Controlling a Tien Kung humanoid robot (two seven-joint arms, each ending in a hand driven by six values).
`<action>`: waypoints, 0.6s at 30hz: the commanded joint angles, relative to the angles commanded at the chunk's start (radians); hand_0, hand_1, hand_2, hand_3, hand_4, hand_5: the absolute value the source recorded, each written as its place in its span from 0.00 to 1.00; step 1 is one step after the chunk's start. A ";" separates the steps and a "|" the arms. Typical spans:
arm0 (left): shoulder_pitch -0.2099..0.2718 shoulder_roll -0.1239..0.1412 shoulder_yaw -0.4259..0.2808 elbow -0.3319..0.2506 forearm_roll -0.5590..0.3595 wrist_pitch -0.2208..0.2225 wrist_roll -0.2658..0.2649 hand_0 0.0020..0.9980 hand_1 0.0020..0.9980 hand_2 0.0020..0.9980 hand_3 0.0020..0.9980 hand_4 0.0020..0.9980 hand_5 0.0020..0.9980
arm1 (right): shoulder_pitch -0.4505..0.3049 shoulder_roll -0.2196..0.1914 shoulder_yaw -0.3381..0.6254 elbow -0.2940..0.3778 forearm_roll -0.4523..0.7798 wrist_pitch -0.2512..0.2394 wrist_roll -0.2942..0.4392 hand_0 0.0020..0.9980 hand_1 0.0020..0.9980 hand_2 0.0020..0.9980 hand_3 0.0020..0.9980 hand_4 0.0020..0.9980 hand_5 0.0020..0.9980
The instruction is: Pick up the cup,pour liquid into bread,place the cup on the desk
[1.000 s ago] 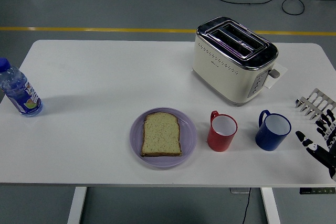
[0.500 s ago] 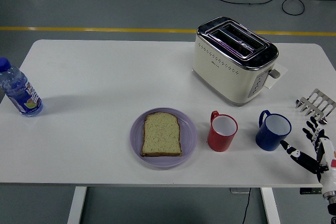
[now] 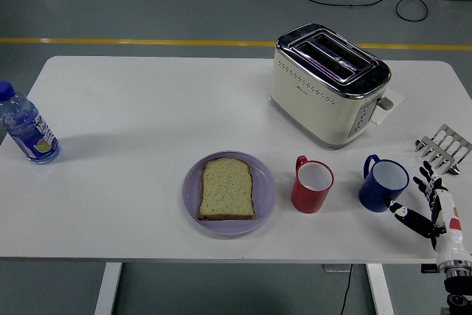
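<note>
- The right hand (image 3: pixel 431 208) enters at the counter's lower right corner, fingers spread and released, holding nothing.
- Change noted: over the last second the hand has moved leftward and turned; its thumb tip now sits just beside the blue cup (image 3: pixel 383 184), where earlier it lay well apart near the edge.
- No contact with the blue cup is confirmed; a small gap appears to remain.
- The blue cup stands upright, handle to the upper left, right of the red cup (image 3: pixel 312 184), which stands just beside the purple plate (image 3: pixel 264 201).
- The slice of bread (image 3: pixel 228 188) lies flat on the plate, undisturbed.
- Judgement: the approach points to the blue cup as the target; the pick-up step is in hand and the grasp is not yet made.
- Also on the white counter (image 3: pixel 147 108): a toaster (image 3: pixel 328 82) behind the cups, a water bottle (image 3: pixel 26 127) at the far left, a metal rack (image 3: pixel 444 145) at the right edge.
- The left hand is out of view.
</note>
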 joint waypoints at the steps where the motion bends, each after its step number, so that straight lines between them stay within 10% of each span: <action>1: 0.000 0.000 0.000 0.000 -0.001 0.000 0.000 0.65 0.65 0.64 0.53 0.29 0.77 | 0.004 0.003 -0.002 -0.005 0.001 -0.002 0.002 0.97 0.88 0.97 1.00 0.99 0.16; 18: 0.002 -0.004 0.004 0.000 -0.005 -0.002 0.002 0.65 0.65 0.64 0.53 0.30 0.77 | 0.061 0.048 -0.062 -0.071 0.076 -0.051 0.049 0.98 0.87 0.97 1.00 1.00 0.13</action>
